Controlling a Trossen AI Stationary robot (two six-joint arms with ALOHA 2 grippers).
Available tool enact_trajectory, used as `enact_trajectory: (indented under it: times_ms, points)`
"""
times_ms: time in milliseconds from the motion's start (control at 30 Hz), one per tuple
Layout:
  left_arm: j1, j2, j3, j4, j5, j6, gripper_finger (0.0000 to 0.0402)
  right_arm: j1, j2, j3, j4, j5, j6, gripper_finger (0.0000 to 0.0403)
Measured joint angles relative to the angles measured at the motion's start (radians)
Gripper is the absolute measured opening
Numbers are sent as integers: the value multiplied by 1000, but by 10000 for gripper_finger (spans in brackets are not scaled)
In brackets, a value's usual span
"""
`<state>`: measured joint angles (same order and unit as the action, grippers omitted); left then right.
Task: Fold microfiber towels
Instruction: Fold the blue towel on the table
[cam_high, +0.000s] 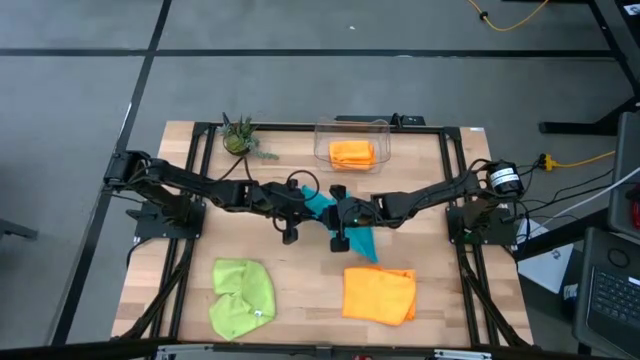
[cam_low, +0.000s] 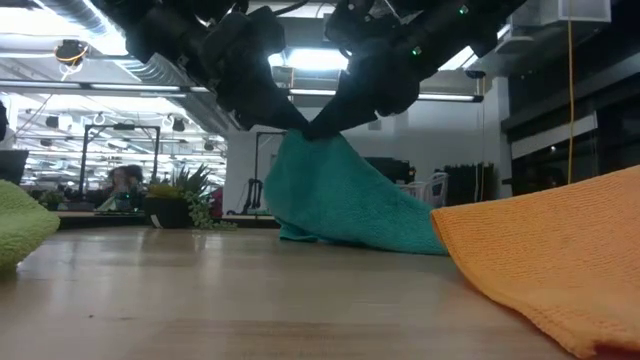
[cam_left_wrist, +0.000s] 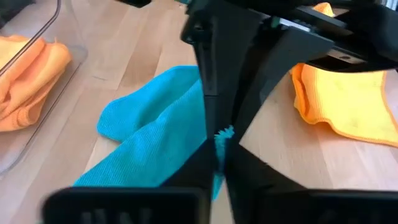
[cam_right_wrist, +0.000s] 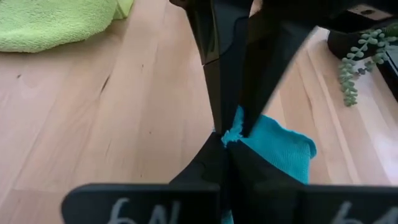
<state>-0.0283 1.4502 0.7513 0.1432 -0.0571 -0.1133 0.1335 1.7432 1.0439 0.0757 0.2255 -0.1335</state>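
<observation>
The teal towel (cam_low: 340, 195) is drawn up into a peak at the table's middle, where my left gripper (cam_left_wrist: 219, 146) and my right gripper (cam_right_wrist: 229, 140) meet tip to tip, both shut on it. My left arm comes in from the table's left and my right arm from the right. The towel's lower part (cam_high: 365, 242) lies on the table. A lime green towel (cam_high: 242, 295) lies crumpled near the front left. An orange towel (cam_high: 378, 293) lies near the front right. Another orange towel (cam_high: 352, 152) rests inside the clear bin. My left gripper pinches a small tuft of the teal towel's raised top (cam_left_wrist: 224, 132) between its two fingers, slanting down from the table's left. The towel hangs below it, its lower part on the table. My right gripper pinches the same raised top (cam_right_wrist: 235, 130) between its two fingers, slanting down from the table's right, facing the other gripper. The cloth drapes down from the hold to the table (cam_low: 400, 240); one layer or several, I cannot tell.
The clear plastic bin (cam_high: 380, 130) stands at the far middle of the table. A small potted plant (cam_high: 238, 138) stands at the far left. Bare wood shows between the green and orange towels near the front edge.
</observation>
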Motion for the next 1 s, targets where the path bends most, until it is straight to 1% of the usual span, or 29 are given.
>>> enact_trajectory:
  times_ms: [33, 133, 233, 333, 467, 567, 700, 767, 933, 1000]
  points:
    - [0, 0, 0, 0, 0, 11, 12, 0, 0, 0, 0, 0, 1, 8]
    - [0, 0, 0, 0, -7, 13, 4, 0, 0, 0, -3, 1, 1, 14]
    - [0, -11, 0, -9, -54, 19, 2, -1, -4, 1, -45, 31, 49, 29]
    - [4, -40, 0, -30, -98, 20, 1, 1, -13, -1, -173, 47, 107, 51]
    - [4, -77, 0, -154, -174, 18, 0, 2, -36, -1, -337, 47, 218, 83]
    - [0, -84, 0, -221, -186, -5, 0, 7, -37, -4, -444, 7, 296, 102]
    - [-12, -83, 0, -240, -205, -15, 0, 20, -35, -60, -419, -124, 367, 118]
    - [-14, -82, 0, -240, -224, -16, 0, 32, -32, -93, -393, -163, 412, 120]
    - [-13, -82, 0, -241, -273, -20, 0, 75, -33, -121, -347, -175, 503, 121]
    - [-13, -82, 0, -241, -316, -35, 0, 94, -33, -121, -321, -174, 521, 122]
